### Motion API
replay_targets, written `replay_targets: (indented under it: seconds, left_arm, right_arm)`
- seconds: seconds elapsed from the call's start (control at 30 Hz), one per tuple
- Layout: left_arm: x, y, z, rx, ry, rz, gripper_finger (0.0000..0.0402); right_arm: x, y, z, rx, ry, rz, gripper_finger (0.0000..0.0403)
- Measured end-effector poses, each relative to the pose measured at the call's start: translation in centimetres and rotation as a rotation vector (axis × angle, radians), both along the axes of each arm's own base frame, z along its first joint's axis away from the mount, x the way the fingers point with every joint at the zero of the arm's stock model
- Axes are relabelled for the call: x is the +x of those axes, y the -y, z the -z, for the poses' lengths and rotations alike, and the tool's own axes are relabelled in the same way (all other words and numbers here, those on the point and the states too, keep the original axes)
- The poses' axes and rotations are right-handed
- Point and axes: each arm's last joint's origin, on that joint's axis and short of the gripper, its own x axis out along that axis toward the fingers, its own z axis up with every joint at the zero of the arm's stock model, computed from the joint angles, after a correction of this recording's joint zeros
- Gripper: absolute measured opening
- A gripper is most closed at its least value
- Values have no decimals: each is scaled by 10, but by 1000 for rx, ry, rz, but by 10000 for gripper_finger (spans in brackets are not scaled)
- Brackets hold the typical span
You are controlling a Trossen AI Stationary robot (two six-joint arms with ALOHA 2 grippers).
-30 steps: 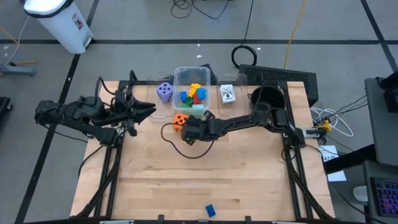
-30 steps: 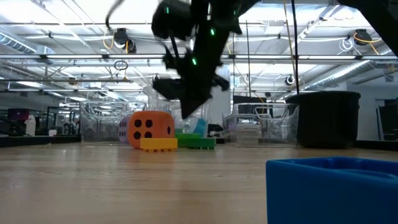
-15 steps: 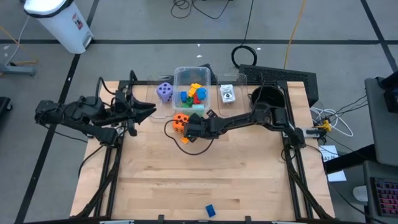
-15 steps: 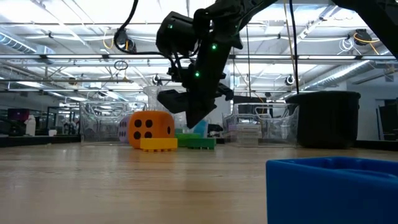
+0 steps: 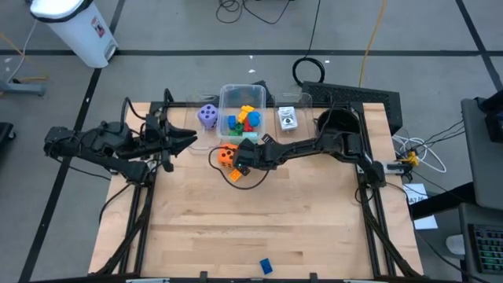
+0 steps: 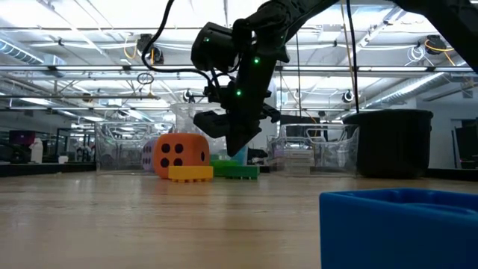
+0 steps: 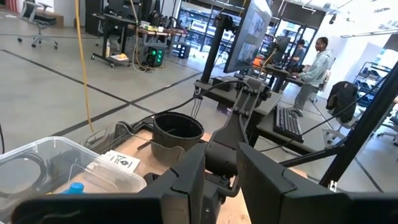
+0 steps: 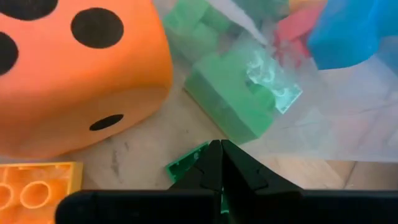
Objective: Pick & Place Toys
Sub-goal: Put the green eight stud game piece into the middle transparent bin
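- Right end effector (image 8: 221, 163), fingers pressed together holding nothing, hovers by the flat green plastic block (image 8: 229, 99); descending like this could shove it against the clear plastic tub (image 5: 243, 102).
- The big orange dotted die (image 6: 179, 152) sits just beside and could be nudged.
- Left end effector (image 5: 187, 137) waits nearly shut, empty.

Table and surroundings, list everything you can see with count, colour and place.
Clear plastic tub: one, back centre, holding mixed blocks.
Orange dotted die: one, before the tub.
Purple dotted die: one, left of the tub.
Yellow block: one, by the orange die.
Green block: one, before the tub.
Blue block: one, front edge.
White printed card: one, right of the tub.
Black round pot: one, back right.
Left tool: waiting, left side.
Right tool: shut, beside the orange die.
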Motion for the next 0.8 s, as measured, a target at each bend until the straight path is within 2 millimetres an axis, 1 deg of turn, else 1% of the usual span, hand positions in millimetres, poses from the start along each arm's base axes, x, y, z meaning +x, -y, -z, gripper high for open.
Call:
replay_targets:
  seconds: [0.1,0.33,0.47,0.53,0.6,0.8]
  left_arm:
    - [0,0,0,10,-3,0,97]
    - [0,0,0,11,-3,0,97]
    - [0,0,0,12,-4,-1,97]
    - [0,0,0,12,-5,-1,97]
    - [1,0,0,12,-5,-1,97]
    - [1,0,0,18,-7,-1,97]
  right_arm:
    - [0,3,0,23,-1,-2,0]
    - [-1,4,1,34,-12,-10,0]
    - [-3,2,10,84,12,-29,0]
    - [-6,-1,17,98,2,-26,0]
    - [-7,-4,19,116,-6,-35,0]
    - [-4,-17,18,166,15,-100,0]
